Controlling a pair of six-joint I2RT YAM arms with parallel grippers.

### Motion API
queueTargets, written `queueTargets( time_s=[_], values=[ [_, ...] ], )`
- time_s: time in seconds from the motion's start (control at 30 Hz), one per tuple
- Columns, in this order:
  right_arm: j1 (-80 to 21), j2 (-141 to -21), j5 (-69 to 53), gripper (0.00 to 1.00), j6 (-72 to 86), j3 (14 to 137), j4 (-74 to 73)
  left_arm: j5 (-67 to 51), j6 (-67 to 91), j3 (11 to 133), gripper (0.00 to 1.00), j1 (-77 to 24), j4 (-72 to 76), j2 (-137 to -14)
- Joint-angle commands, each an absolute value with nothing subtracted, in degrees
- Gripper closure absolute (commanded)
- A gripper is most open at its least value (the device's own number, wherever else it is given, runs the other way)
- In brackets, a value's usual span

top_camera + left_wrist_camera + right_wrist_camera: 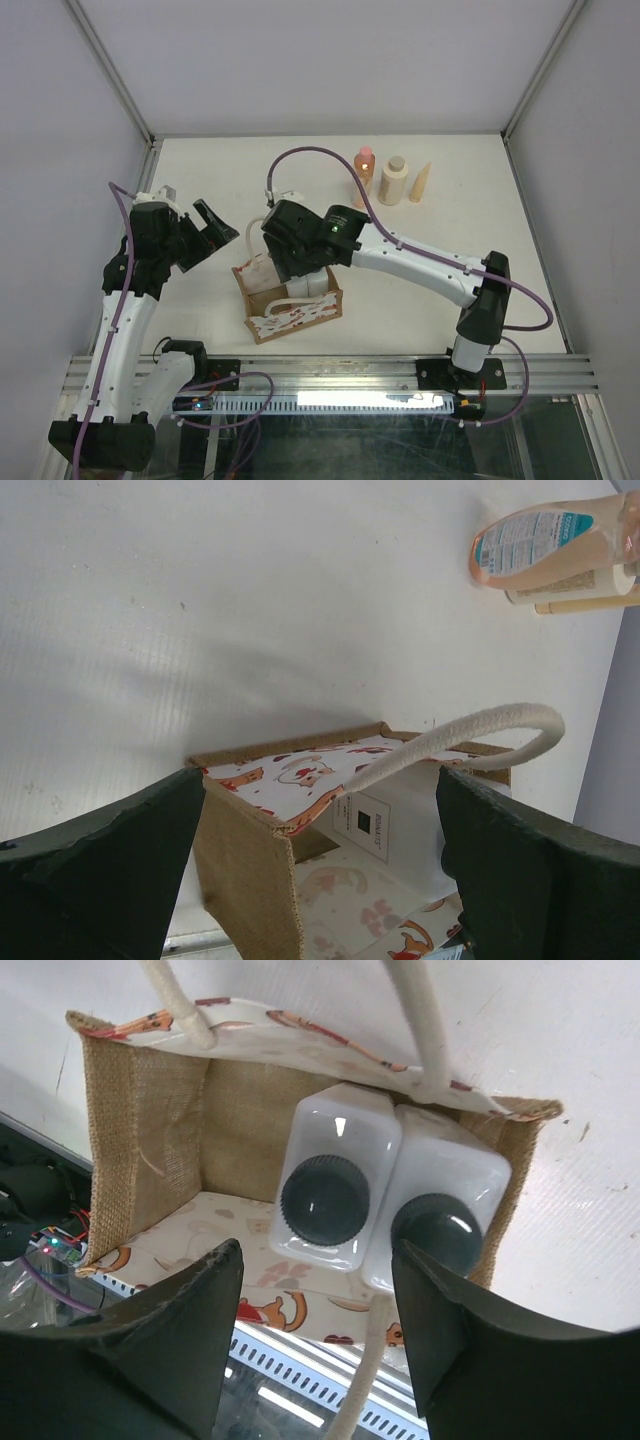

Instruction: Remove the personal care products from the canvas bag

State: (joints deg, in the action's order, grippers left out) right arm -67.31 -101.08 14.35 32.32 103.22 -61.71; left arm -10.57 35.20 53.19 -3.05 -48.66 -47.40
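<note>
The canvas bag stands open near the table's front. Two white bottles with dark grey caps stand side by side inside the canvas bag, against one end wall. My right gripper is open and hovers just above the bag's mouth, over the bottles; it also shows in the top view. My left gripper is open and empty to the left of the bag. In the left wrist view its fingers frame the bag's corner. The orange bottle and the beige bottle stand at the back.
A tan cone-shaped item stands to the right of the beige bottle. A cream rope handle arches over the bag's mouth, and another crosses above the bottles. The metal rail runs along the near edge.
</note>
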Motion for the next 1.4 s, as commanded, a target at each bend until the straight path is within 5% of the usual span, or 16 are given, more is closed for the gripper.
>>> queueTargets(
  time_s=[0.0, 1.37],
  values=[
    [-69.52, -98.95, 14.89, 0.37, 35.24, 102.57, -60.16, -10.64, 35.47, 53.53, 0.01, -3.45, -48.58, -46.47],
    [-70.08, -116.55, 29.15, 0.45, 46.56, 112.17, -66.84, -8.03, 33.66, 55.47, 0.01, -3.42, -51.15, -45.15]
  ],
)
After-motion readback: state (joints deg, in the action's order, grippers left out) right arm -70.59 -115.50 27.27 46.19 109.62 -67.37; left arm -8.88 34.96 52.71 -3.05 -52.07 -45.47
